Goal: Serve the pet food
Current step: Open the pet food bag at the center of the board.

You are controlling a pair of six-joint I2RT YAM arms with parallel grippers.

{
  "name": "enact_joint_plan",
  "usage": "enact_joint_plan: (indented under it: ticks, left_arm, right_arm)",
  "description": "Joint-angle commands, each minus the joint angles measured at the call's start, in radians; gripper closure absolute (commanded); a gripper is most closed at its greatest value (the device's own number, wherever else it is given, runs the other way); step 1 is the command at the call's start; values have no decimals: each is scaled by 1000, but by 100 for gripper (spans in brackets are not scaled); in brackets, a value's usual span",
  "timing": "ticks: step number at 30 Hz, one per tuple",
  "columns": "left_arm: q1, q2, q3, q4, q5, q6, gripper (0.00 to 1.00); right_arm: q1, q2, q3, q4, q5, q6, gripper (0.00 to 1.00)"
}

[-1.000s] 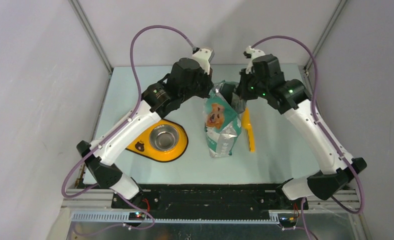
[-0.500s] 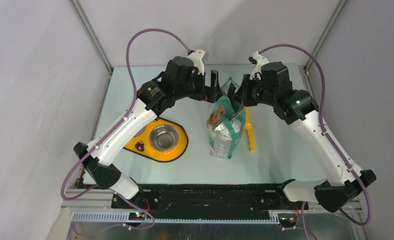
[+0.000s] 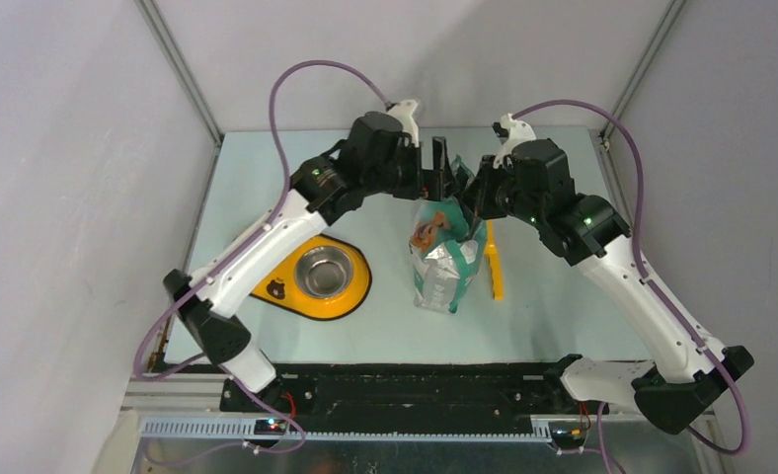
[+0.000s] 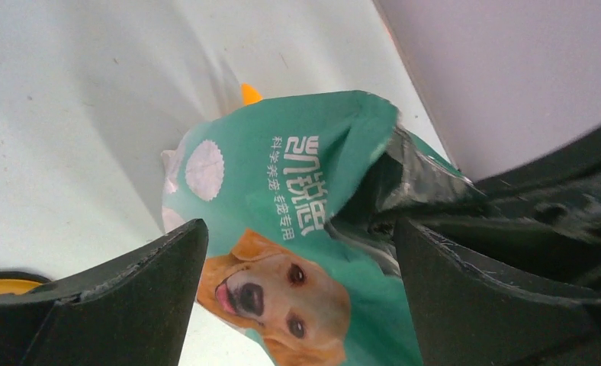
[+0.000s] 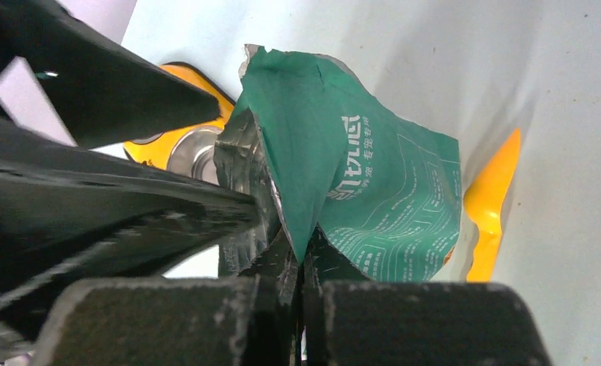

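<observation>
Top view: the bag (image 3: pixel 442 265) stands upright between the steel bowl (image 3: pixel 323 271) and the orange scoop (image 3: pixel 495 262). The right gripper (image 3: pixel 472 197) grips its top edge, evidently to steady the mouth. The left gripper (image 3: pixel 446 168) hangs just beside it.

Left wrist: fingers spread wide, straddling the dog-printed face and gripping nothing, likely placed to take the opposite lip.

Right wrist: fingers pressed together, pinching the torn foil lip.

The pet food is not visible, presumably inside the bag. None shows in the bowl.

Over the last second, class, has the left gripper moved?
Yes. The left gripper has moved slightly toward the table's near edge, and opened beside the bag.
</observation>
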Motion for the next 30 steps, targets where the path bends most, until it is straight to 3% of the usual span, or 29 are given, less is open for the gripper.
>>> enact_joint_plan:
  ticks: [1, 5, 7, 9, 11, 13, 18, 22, 26, 30]
  left_arm:
    - [-35, 80, 70, -71, -25, -10, 2]
    - [-64, 164, 174, -130, -55, 4, 13]
    - [-79, 218, 229, -184, -92, 23, 31]
    - [-92, 247, 285, -235, -110, 44, 73]
    - [-101, 256, 337, -286, -140, 75, 94]
    - [-105, 227, 350, -325, -201, 100, 99]
    - [-105, 86, 272, -326, -429, 173, 100]
    - [-101, -45, 201, -325, -595, 256, 100]
    - [-81, -88, 169, -321, -637, 295, 100]
    - [-66, -86, 191, -347, -590, 345, 100]
  right_arm:
    - [26, -84, 1, 151, 7, 26, 100]
    - [31, -87, -14, 151, 9, 17, 100]
    - [32, -91, -13, 150, 21, 11, 100]
    - [30, -90, -4, 145, 44, -1, 100]
    - [29, -83, 24, 121, 76, -30, 100]
    - [18, -60, 71, 71, 119, -86, 100]
    - [-95, -1, 191, -97, 218, -229, 100]
    - [-154, 34, 296, -119, 256, -347, 100]
    - [-171, 70, 324, -73, 227, -449, 100]
    - [-174, 89, 306, 28, 122, -578, 100]
